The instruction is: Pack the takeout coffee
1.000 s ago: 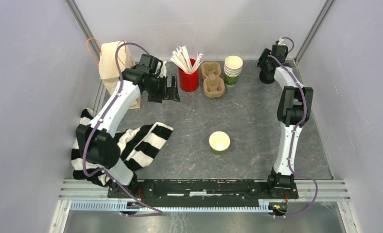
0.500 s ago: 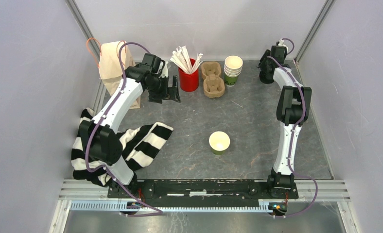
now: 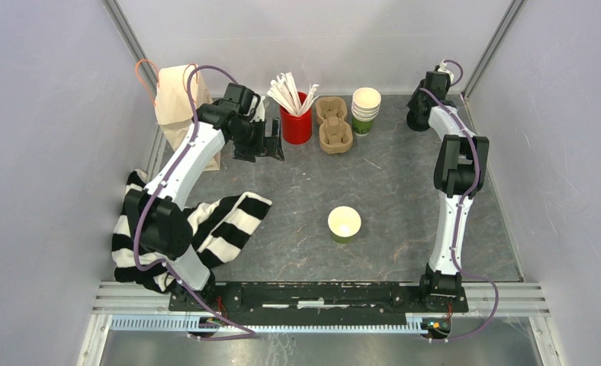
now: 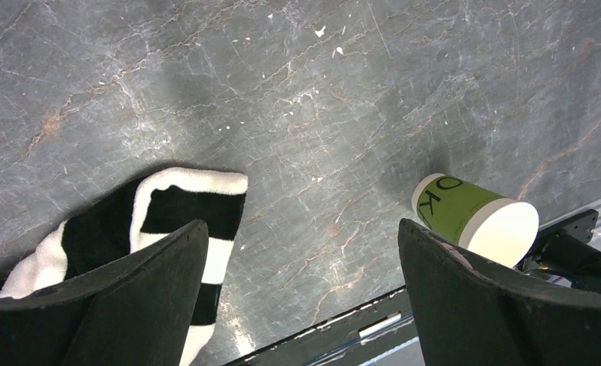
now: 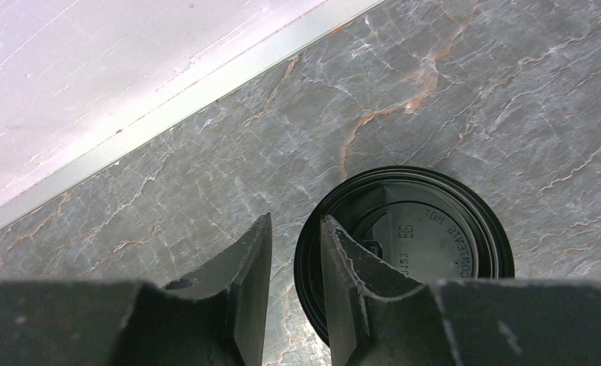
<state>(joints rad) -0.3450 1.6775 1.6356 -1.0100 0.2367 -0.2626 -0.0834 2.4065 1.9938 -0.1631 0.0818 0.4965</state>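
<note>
Right gripper: jaws nearly together at the rim of black lid, lower right of frame; whether they gripped it could not be told. Left gripper: spread, empty. Takeout coffee cup: stood lidless, frame centre. Advice: pinch the rim squarely, lift level.
</note>
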